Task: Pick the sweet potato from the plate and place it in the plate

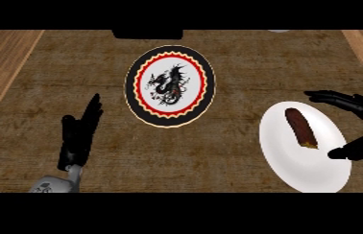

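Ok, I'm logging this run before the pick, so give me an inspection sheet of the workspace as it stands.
Surface: brown wood-grain counter; lighter wood strips at both side edges.
Job's things: sweet potato lies on the white plate at the right; the black-rimmed plate with a dragon design at the centre holds nothing.
Clutter: dark object at the top edge, partly cut off; cannot tell what it is.
Hands: right hand open, fingers and thumb both at the right side of the white plate, not touching the sweet potato. Left hand open, resting at the lower left, fingers up.
Cables: nothing seen.
Surroundings: nothing seen beyond the counter.
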Robot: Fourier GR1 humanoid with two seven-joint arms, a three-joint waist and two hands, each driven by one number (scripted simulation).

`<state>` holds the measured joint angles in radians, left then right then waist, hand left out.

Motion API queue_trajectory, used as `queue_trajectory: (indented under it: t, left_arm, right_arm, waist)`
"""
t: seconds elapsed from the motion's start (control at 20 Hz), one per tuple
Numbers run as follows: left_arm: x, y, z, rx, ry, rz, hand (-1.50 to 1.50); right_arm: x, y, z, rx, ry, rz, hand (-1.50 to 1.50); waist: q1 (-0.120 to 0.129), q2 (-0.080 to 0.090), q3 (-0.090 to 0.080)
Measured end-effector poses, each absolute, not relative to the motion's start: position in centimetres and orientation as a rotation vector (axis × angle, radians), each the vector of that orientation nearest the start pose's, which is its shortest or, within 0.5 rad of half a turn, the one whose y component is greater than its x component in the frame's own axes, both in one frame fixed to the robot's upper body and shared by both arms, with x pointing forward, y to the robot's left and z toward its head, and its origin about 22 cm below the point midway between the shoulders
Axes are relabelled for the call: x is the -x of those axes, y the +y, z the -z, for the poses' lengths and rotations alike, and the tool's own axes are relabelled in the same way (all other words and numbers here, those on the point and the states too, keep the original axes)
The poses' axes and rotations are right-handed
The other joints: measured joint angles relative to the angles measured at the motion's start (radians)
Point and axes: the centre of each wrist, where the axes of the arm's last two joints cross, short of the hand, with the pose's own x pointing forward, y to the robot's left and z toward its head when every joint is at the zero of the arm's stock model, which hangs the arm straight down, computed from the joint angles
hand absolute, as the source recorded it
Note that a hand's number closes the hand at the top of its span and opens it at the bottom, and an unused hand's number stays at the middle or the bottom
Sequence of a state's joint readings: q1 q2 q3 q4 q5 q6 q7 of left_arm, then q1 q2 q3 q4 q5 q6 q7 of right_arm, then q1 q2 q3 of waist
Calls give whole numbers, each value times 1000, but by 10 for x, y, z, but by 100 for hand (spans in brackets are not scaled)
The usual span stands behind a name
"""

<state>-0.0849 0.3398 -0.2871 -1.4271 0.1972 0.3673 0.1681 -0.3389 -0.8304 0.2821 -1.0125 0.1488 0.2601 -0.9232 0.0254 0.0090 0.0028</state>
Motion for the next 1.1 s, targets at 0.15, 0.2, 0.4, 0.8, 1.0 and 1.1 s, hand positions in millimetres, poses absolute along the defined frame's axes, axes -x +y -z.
queue_trajectory:
  t: [0.15, 0.2, 0.4, 0.8, 1.0, 1.1]
  left_arm:
    - [-256, 249, 9, -235, -1294, 49, 0]
    - [-254, 252, 11, -234, -1293, 49, 0]
    - [-251, 247, 10, -241, -1293, 48, 0]
    - [-252, 253, 8, -243, -1282, 44, 0]
    - [-248, 251, 11, -248, -1285, 36, 0]
    - [-249, 250, 11, -247, -1287, 37, 0]
  right_arm:
    - [-314, -417, -73, 130, -1766, -1359, -150]
    - [-315, -418, -76, 145, -1743, -1403, -150]
    - [-325, -409, -89, 168, -1610, -1575, -150]
    - [-337, -384, -72, 161, -1395, -1744, -150]
    - [-343, -378, -62, 170, -1345, -1774, -150]
    - [-347, -377, -61, 180, -1332, -1781, -150]
  waist:
    - [-4, -3, -1]
    - [-5, -4, -2]
    - [-7, -6, -3]
    - [-14, -8, -3]
    - [-15, -8, -3]
    - [-16, -8, -3]
